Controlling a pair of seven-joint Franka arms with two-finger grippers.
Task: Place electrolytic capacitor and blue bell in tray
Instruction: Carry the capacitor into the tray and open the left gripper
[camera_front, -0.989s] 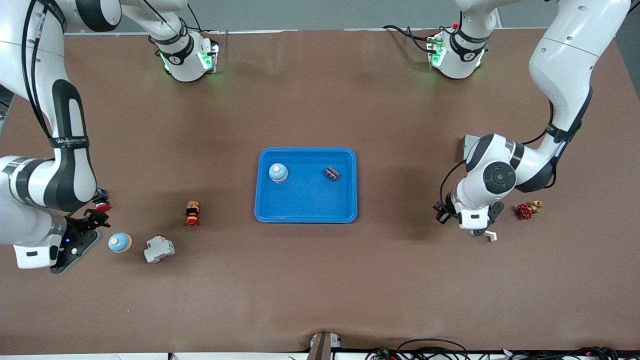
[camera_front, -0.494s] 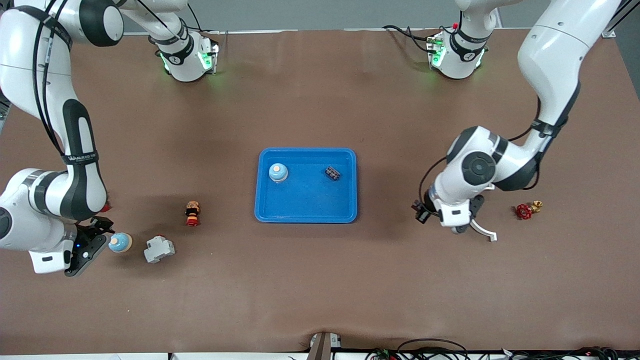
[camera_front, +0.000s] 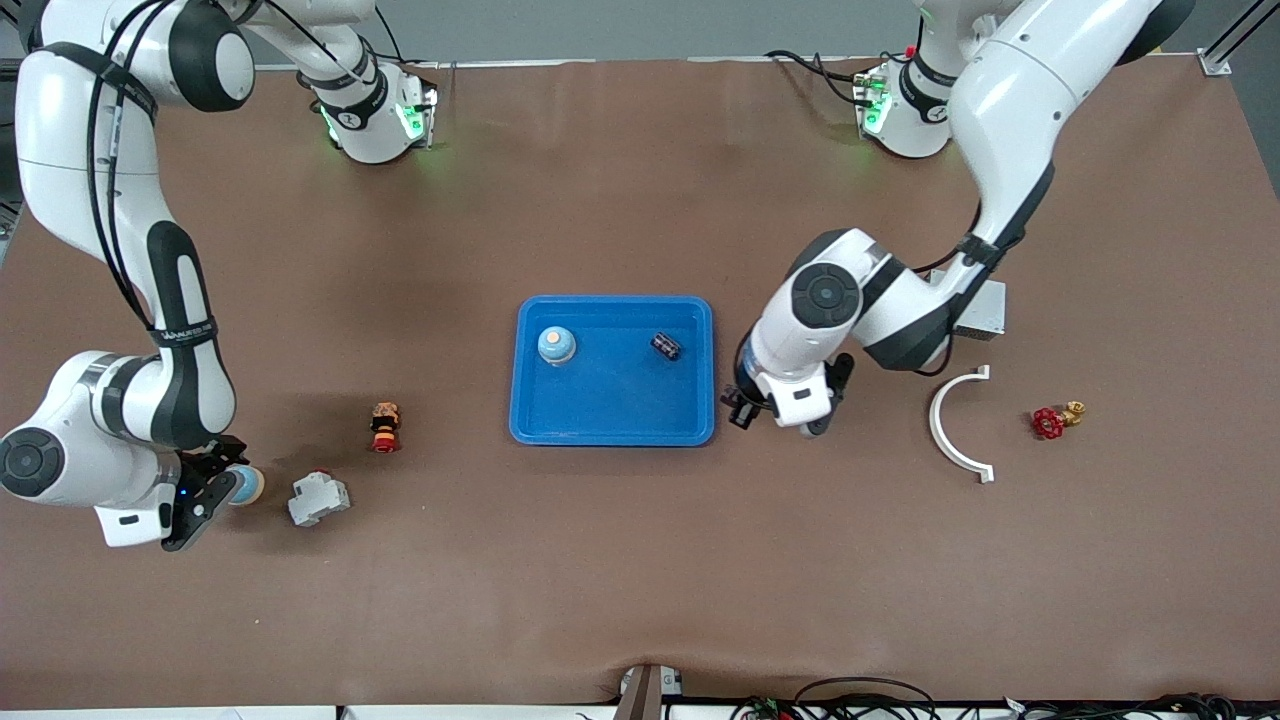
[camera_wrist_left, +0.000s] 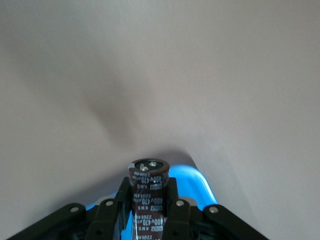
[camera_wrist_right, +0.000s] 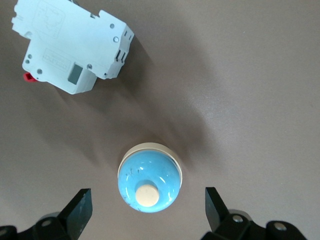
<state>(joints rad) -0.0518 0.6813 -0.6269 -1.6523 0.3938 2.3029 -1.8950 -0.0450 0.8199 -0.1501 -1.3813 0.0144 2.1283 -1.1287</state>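
Capacitor (camera_wrist_left: 148, 200) seemingly stands upright, pinched in left claw (camera_wrist_left: 148, 220).

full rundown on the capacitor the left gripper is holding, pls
The held electrolytic capacitor is a small cylinder in a dark brown, glossy sleeve with pale printed markings. Its free end, ringed by the sleeve, shows a dark face with two small metal terminals. It sticks out from the shut left gripper, clamped between the black fingers, which alone touch it. It hangs in the air beside the blue tray, whose rounded corner shows just under it.
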